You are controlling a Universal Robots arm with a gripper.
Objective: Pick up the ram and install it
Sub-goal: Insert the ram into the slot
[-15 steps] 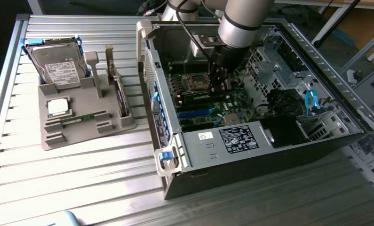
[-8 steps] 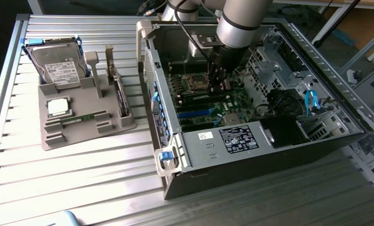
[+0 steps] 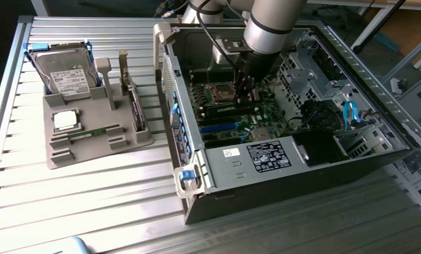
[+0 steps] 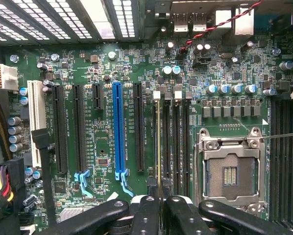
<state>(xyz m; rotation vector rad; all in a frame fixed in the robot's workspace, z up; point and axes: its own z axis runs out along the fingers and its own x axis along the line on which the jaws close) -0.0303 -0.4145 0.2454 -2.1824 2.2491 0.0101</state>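
I'm clenching the jaws on the ram [image 4: 159,147], holding it edge-on over the memory slots [image 4: 176,142] beside the empty CPU socket [image 4: 230,174]. Pickup looks done; seating is apparently not yet finished.

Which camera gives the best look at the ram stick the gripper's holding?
The wrist view: the ram shows edge-on as a thin line clamped in the gripper, lined up with the memory slots beside the CPU socket. In the exterior view the gripper is inside the computer case, and the ram shows only as a small dark strip.
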